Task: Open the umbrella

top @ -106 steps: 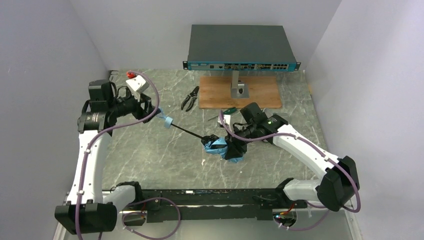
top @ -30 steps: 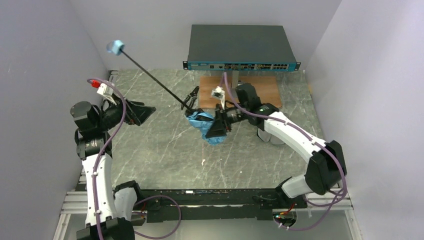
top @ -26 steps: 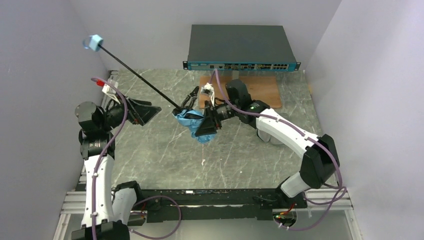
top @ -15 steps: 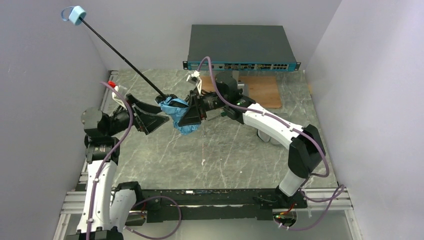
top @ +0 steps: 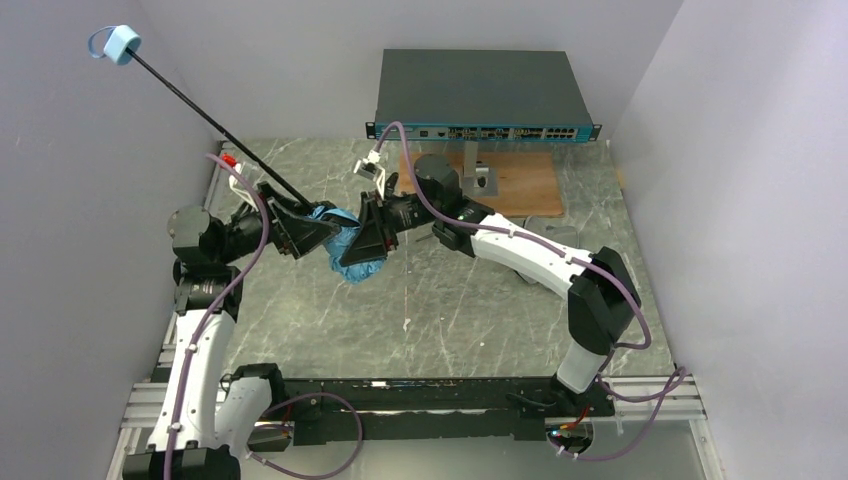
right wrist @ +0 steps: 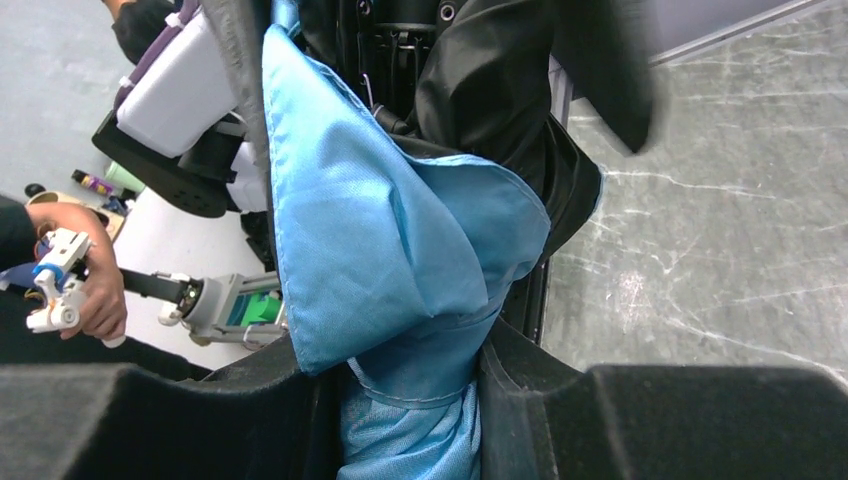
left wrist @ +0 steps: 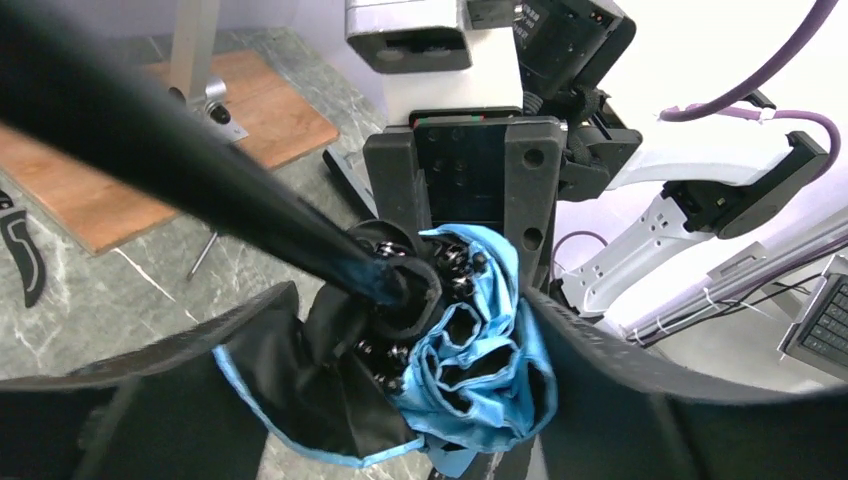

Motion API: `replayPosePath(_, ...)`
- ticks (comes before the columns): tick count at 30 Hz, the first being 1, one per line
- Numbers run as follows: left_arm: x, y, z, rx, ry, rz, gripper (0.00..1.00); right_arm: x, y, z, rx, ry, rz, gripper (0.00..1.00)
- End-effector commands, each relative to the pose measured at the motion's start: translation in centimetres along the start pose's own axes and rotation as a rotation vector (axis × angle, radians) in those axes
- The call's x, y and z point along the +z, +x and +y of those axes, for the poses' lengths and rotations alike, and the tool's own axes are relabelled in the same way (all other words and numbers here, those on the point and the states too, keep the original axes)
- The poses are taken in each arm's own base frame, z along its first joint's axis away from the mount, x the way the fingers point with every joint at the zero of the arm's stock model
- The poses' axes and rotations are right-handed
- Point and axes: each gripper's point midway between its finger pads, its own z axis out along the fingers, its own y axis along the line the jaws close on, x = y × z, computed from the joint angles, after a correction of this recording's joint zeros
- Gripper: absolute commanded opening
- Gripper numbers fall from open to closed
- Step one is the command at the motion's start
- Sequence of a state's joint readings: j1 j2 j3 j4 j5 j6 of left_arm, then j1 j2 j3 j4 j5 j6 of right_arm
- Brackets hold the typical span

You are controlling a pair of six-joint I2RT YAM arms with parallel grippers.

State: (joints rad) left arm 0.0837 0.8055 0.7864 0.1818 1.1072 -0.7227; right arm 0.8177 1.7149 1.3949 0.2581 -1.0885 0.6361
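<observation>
Your right gripper [top: 366, 236] pinches the umbrella [right wrist: 380, 230] by its bunched blue canopy. Facing it, your left gripper [top: 306, 232] stands spread (jaws either side of that bundle). The shaft [top: 205, 108] runs back past it to the raised handle [top: 122, 43].

The table [top: 470, 320] is a grey-green marbled slab, and both grippers hang above its left half. Beyond the right gripper [top: 358, 240], off to its right at the far edge, a wooden board [top: 525, 190] lies flat on the stone (a metal stand [top: 478, 172] rises from it). Ahead of the left gripper [top: 322, 232], a black pliers handle [left wrist: 20, 255] rests on the slab near the board's edge. Nearer the arm bases than the right gripper lies a small white speck [top: 407, 323].
</observation>
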Motion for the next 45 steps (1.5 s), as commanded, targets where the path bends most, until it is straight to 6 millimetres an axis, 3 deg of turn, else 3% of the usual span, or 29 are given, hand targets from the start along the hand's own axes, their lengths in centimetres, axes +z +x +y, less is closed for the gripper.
replayPosePath(1,0.3,-2.1,-0.7,0.055,0.0,-0.045,0.71,-0.8,-1.8,3.5,-0.151,-0.061,-0.034,0.0)
replayPosePath(3,0.4,-2.2,-0.6,0.055,0.008,-0.042,0.5,-0.9,-1.5,3.6,-0.149,-0.058,-0.027,0.03)
replayPosePath(4,0.4,-2.3,-0.6,0.051,0.011,-0.042,0.33,-1.0,-1.4,3.6,-0.151,-0.054,-0.022,0.07)
replayPosePath(5,0.5,-2.3,-0.6,0.047,0.01,-0.039,0.16,-1.2,-1.1,3.5,-0.14,-0.049,-0.014,0.15)
replayPosePath(6,0.5,-2.4,-0.5,0.044,0.004,-0.036,0.01,-1.6,-1.2,3.2,-0.133,-0.034,-0.016,0.31)
replayPosePath(9,0.3,-2.6,0.3,0.014,-0.052,-0.044,0.0,-3.7,-1.7,1.9,-0.109,0.03,-0.029,0.61)
replayPosePath(14,-0.4,-3.0,2.6,-0.067,-0.2,-0.097,0.0,-7.6,-3.8,-0.1,-0.261,0.266,-0.049,0.71)
replayPosePath(17,-1.1,-3.1,4.4,-0.143,-0.292,-0.132,0.0,-8.8,-4.8,-0.3,-0.413,0.438,-0.063,0.67)
replayPosePath(19,-1.2,-3.3,4.8,-0.158,-0.303,-0.145,0.0,-8.7,-5.4,1.0,-0.538,0.481,-0.083,0.6)
replayPosePath(21,-1.2,-3.4,4.8,-0.16,-0.306,-0.149,0.0,-7.5,-5.3,1.8,-0.634,0.49,-0.066,0.47)
replayPosePath(26,-1.0,-3.0,4.3,-0.166,-0.271,-0.135,0.0,-4.5,-5.0,2.0,-0.782,0.498,-0.015,0.36)
replayPosePath(34,-0.7,-2.8,2.3,-0.097,-0.204,-0.106,0.0,-1.4,-5.3,0.6,-0.953,0.533,0.016,0.31)
replayPosePath(45,-0.6,-2.6,1.9,-0.089,-0.185,-0.105,0.0,-1.8,-5.8,-0.7,-0.925,0.618,-0.02,0.29)
